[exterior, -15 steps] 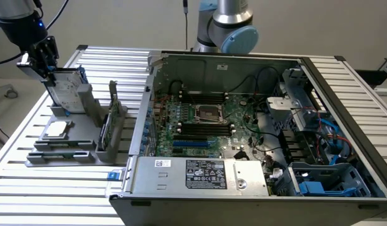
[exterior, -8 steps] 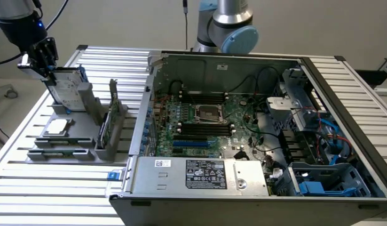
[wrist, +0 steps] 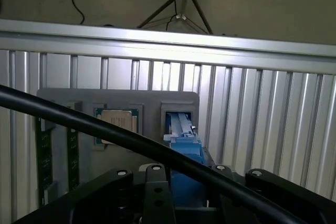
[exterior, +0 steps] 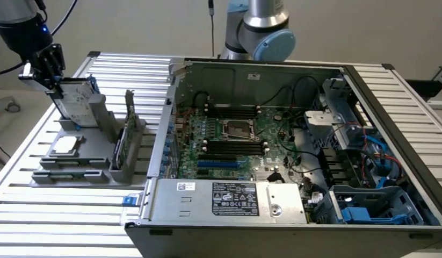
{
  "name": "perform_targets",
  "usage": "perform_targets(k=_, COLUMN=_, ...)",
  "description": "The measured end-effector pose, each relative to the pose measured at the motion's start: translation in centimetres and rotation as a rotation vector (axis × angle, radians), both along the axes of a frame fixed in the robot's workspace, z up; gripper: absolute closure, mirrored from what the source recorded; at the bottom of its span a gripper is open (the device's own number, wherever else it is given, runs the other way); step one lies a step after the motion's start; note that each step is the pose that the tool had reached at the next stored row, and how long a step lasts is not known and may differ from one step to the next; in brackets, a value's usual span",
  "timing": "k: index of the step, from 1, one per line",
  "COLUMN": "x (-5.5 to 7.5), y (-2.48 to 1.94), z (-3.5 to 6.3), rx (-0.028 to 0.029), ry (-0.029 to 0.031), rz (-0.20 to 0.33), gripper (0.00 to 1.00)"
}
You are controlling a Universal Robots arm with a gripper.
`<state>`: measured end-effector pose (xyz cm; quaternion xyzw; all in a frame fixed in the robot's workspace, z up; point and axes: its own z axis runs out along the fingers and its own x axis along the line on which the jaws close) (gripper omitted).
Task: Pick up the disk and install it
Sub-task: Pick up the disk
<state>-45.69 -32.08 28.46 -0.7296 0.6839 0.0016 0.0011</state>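
**Q:** What is shown at the claw?

**A:** The gripper (exterior: 55, 86) is seen at ten o'clock in the exterior view, set over the upper edge of the disk (exterior: 81, 105). In the wrist view the disk's blue carrier (wrist: 184, 148) is framed by the claw. Whether it is clamped or merely straddled cannot be told, as the contact is hidden.

**Q:** Why is the disk stood on edge?

**A:** It is seated, slightly tilted, in a slot of the grey holder (exterior: 99, 141), so that its top edge is offered to a grasp from above. It is judged not yet lifted.

**Q:** What is arranged around it?

**A:** A processor chip (exterior: 66, 144) is laid flat at six o'clock of the disk. A green card (exterior: 120, 148) is stood at five o'clock. The computer case (exterior: 278, 70) is placed at three o'clock with its lid off, so that the interior is open from above.
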Motion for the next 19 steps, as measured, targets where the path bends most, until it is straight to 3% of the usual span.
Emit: perform_targets(k=19, x=-0.02, y=-0.16, z=0.0, rx=0.0, ry=-0.0001, rz=0.0, gripper=0.67)
